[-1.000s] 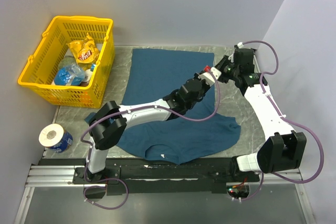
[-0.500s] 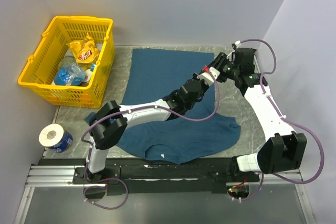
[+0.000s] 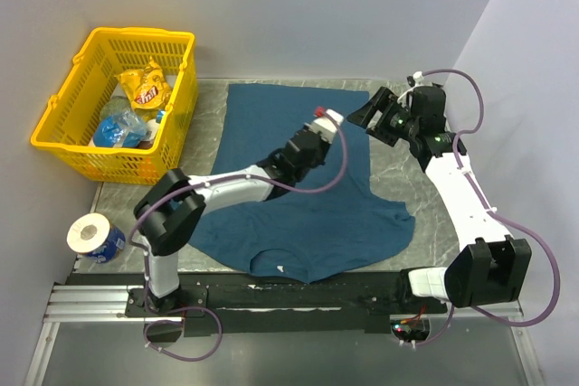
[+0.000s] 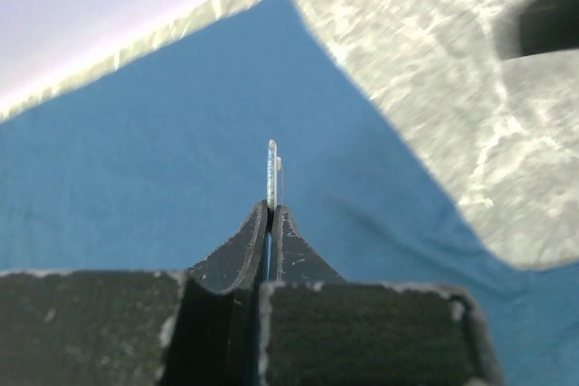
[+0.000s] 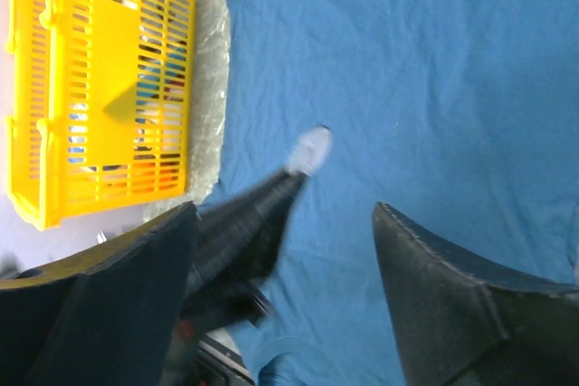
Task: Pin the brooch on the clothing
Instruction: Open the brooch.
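from above, lower the clenched left jaws onto the clothing, toward its far right part; from the left wrist, tip the brooch, pinched edge-on there, flat against the fabric; from the right wrist, hold the released right jaws clear.

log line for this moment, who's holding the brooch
left gripper: jaws shut on brooch, edge-on over clothing | right gripper: jaws open, holding nothing | brooch: not yet pinned
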`<action>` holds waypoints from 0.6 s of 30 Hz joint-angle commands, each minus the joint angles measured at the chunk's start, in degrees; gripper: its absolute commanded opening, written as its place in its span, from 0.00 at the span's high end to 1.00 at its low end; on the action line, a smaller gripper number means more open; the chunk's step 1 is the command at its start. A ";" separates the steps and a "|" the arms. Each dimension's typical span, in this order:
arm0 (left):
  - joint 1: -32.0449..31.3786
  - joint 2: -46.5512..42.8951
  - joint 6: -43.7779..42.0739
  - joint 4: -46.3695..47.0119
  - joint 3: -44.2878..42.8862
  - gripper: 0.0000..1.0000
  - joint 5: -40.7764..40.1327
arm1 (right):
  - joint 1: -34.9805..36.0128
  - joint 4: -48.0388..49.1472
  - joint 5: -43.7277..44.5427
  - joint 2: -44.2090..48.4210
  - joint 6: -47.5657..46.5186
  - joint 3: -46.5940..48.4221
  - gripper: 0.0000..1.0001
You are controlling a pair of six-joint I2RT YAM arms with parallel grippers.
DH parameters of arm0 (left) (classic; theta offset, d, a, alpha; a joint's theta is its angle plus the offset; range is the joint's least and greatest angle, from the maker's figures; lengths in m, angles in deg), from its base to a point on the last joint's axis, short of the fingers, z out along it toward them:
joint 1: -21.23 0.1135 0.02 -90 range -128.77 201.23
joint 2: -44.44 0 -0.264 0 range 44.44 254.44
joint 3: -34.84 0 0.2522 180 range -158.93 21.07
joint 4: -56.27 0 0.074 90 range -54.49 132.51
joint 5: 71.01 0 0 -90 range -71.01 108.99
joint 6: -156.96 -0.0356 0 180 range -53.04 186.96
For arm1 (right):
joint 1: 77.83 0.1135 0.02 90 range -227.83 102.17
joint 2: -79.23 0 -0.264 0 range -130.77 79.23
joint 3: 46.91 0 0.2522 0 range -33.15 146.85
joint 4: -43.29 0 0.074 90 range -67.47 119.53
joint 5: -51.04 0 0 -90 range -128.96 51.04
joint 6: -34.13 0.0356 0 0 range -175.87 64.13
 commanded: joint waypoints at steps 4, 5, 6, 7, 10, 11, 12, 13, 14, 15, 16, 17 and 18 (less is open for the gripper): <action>8.61 -11.95 10.15 -2.53 6.44 0.99 11.50 | -0.34 6.09 -2.57 4.40 -7.11 -1.56 0.09; 10.54 -13.96 11.46 -2.79 7.05 0.99 14.47 | -0.42 7.84 -3.71 4.93 -7.55 -1.91 0.06; 11.43 -14.85 12.09 -3.23 7.49 0.99 16.42 | -0.34 9.34 -4.76 5.20 -8.42 -2.35 0.06; 12.22 -15.73 12.79 -4.45 7.59 0.99 17.92 | -0.42 10.92 -6.16 5.55 -8.78 -3.31 0.06; 15.47 -18.81 15.34 -4.90 8.03 0.99 25.03 | -0.34 16.28 -12.05 5.90 -9.31 -4.55 0.05; 16.17 -20.12 16.47 -5.08 8.11 0.99 27.40 | -0.34 17.16 -13.29 5.73 -9.48 -4.55 0.04; 17.49 -20.66 16.92 -5.16 7.94 0.99 31.43 | -0.34 19.09 -15.82 5.55 -9.66 -4.73 0.04; 18.02 -21.10 17.27 -5.60 7.68 0.99 33.99 | -0.42 19.71 -17.06 5.29 -9.75 -4.73 0.04; 18.64 -21.89 17.71 -6.21 7.41 0.99 35.84 | -0.43 20.42 -18.47 5.03 -9.75 -4.81 0.04; 19.34 -22.24 17.80 -6.48 6.98 0.99 37.60 | -0.43 20.42 -20.48 4.94 -9.75 -4.90 0.04; 19.69 -22.59 17.89 -6.75 6.71 0.99 41.80 | -0.34 23.21 -21.64 4.94 -9.57 -5.25 0.04; 20.04 -23.21 17.81 -6.92 6.62 0.99 43.40 | -0.25 23.76 -22.43 4.94 -9.49 -5.34 0.04; 20.14 -23.56 17.63 -6.92 6.53 0.99 45.33 | -0.08 24.37 -24.09 5.02 -9.31 -5.43 0.04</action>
